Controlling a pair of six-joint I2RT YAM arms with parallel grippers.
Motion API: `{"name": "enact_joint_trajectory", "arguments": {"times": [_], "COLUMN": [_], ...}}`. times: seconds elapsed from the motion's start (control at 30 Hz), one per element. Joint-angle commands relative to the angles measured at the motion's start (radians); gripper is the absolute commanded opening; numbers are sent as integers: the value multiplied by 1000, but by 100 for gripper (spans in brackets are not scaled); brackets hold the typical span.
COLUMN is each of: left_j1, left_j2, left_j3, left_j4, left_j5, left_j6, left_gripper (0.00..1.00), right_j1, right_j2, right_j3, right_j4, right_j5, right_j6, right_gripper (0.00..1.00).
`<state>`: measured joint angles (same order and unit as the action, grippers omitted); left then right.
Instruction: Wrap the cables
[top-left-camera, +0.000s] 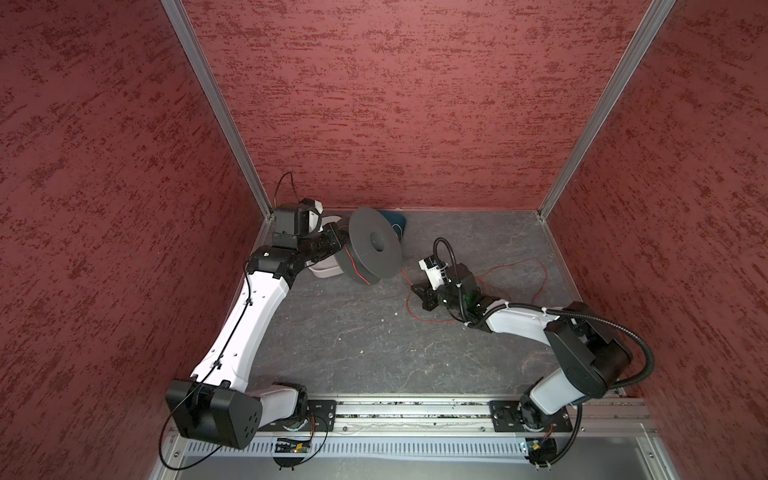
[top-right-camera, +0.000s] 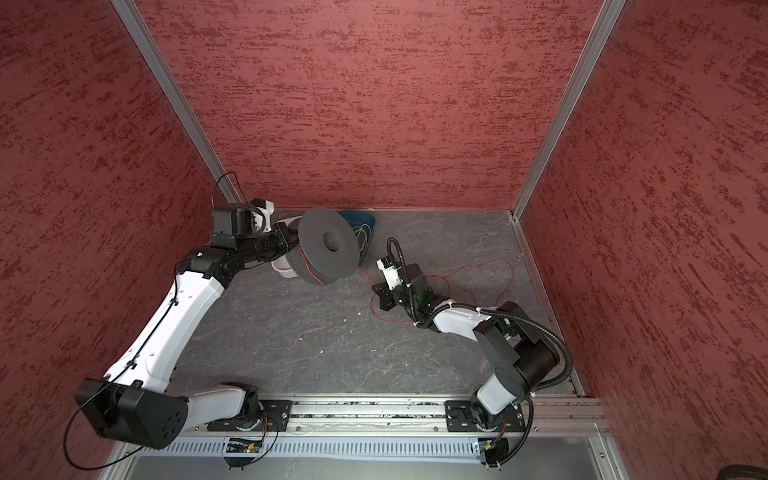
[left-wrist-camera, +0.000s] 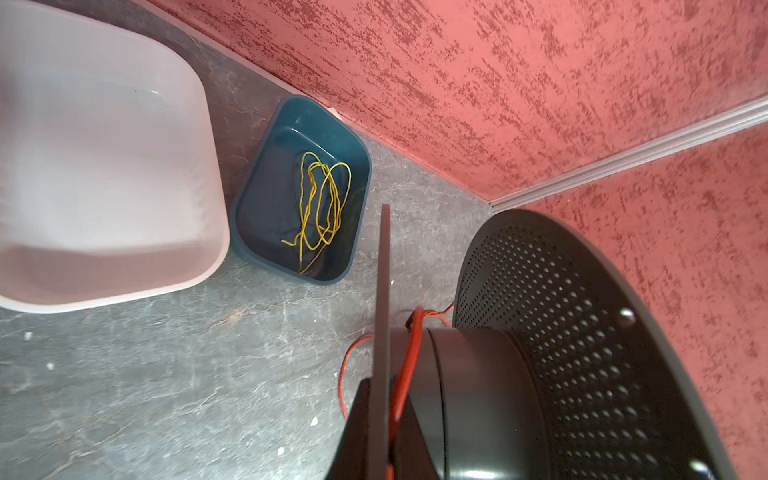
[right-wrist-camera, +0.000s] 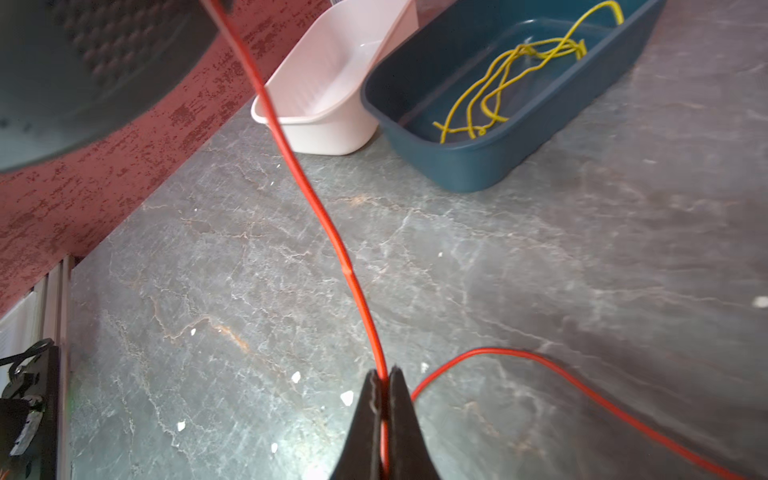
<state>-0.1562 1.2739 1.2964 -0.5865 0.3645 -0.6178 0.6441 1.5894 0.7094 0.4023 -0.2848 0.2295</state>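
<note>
right gripper (right-wrist-camera: 384, 376): fingers nipped shut on cable (right-wrist-camera: 316, 208), pinched right between the tips, running up to spool (right-wrist-camera: 83, 62) | left gripper (left-wrist-camera: 382, 390): clamped on spool flange

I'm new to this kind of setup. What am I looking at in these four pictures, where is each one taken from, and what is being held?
Two robot arms stand on a grey table between red walls. Each arm ends in a two-finger gripper. Two pictures look down from above, from nearly the same spot. The other two come from cameras on the arms' wrists.

The left gripper clamps one disc of a dark spool and holds it tilted. The right gripper pinches a thin red cable that runs up to the spool. The rest of the cable lies in loose loops on the table.

At the back sit a white tub and a blue tub with yellow wires in it.
</note>
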Motion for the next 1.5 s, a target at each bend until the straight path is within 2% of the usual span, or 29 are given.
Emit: {"name": "enact_joint_trajectory", "arguments": {"times": [0.0,0.1,0.37,0.47,0.6,0.83,1.13,1.27,1.47], "left_j1": [8,0,-65,-108,-138,-192,-285,-308,-323], "left_j2": [-5,-7,-34,-37,-29,-6,52,82,97], "left_j3": [-15,-36,-104,-111,-121,-118,-86,-61,-49], "left_j4": [215,254,348,368,408,424,400,351,301], "left_j5": [-16,-72,-287,-375,-424,-574,-777,-827,-828], "left_j6": [-125,-148,-144,-124,-130,-85,52,119,225], "left_gripper": [0,0,0,0,0,0,0,0,0], "right_j1": [52,99,230,259,295,349,365,365,357], "right_j2": [-13,-14,-3,-3,8,3,-11,-52,-129], "right_j3": [8,29,151,177,213,274,348,382,427], "right_j4": [79,72,-79,-104,-124,-170,-206,-240,-329], "right_j5": [86,130,272,285,290,285,189,145,240], "right_j6": [36,25,-46,-48,-52,-66,-47,-42,-82], "right_gripper": [0,0,0,0,0,0,0,0,0]}}
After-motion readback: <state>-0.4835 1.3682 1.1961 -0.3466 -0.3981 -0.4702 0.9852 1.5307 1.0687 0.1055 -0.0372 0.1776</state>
